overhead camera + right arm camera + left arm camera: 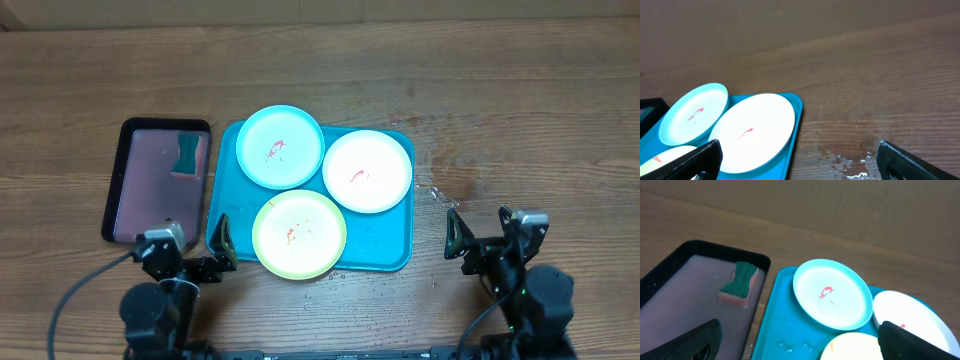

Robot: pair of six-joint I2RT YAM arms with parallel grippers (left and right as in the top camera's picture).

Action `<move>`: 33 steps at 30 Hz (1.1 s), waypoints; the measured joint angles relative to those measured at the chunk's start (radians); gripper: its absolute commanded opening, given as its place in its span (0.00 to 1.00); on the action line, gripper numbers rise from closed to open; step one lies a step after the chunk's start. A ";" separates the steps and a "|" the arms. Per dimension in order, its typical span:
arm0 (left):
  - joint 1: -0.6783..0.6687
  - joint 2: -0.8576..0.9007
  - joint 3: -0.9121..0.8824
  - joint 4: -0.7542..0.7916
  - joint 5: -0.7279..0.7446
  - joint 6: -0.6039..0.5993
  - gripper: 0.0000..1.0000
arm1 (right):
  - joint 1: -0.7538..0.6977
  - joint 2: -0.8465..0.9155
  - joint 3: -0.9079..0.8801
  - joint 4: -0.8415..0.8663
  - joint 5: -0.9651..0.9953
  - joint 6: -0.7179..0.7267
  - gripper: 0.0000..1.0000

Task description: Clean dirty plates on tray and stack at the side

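Observation:
The teal tray (385, 258) holds three plates, each with a red smear. The light blue plate (280, 147) is at the back left, the white plate (367, 170) at the back right, the yellow-green plate (299, 234) in front. My left gripper (222, 247) is open and empty at the tray's front left edge. My right gripper (478, 232) is open and empty over bare wood to the tray's right. The left wrist view shows the blue plate (832, 294) and tray (782, 330). The right wrist view shows the white plate (752, 132).
A black-rimmed tray (150, 180) with a pinkish inside lies left of the teal tray and holds a green and pink sponge (187, 155), also in the left wrist view (740, 283). Water drops (438, 192) wet the wood right of the teal tray.

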 measured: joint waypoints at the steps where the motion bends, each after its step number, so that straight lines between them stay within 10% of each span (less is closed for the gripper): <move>1: 0.000 0.025 0.029 -0.016 0.000 0.000 1.00 | 0.000 0.043 0.047 -0.029 -0.006 0.003 1.00; 15: 0.000 0.623 0.511 -0.425 0.000 0.003 1.00 | -0.001 0.652 0.499 -0.300 -0.202 0.012 1.00; 33: 0.001 0.769 0.536 -0.420 0.031 0.003 1.00 | 0.083 1.211 0.503 -0.285 -0.285 0.041 0.36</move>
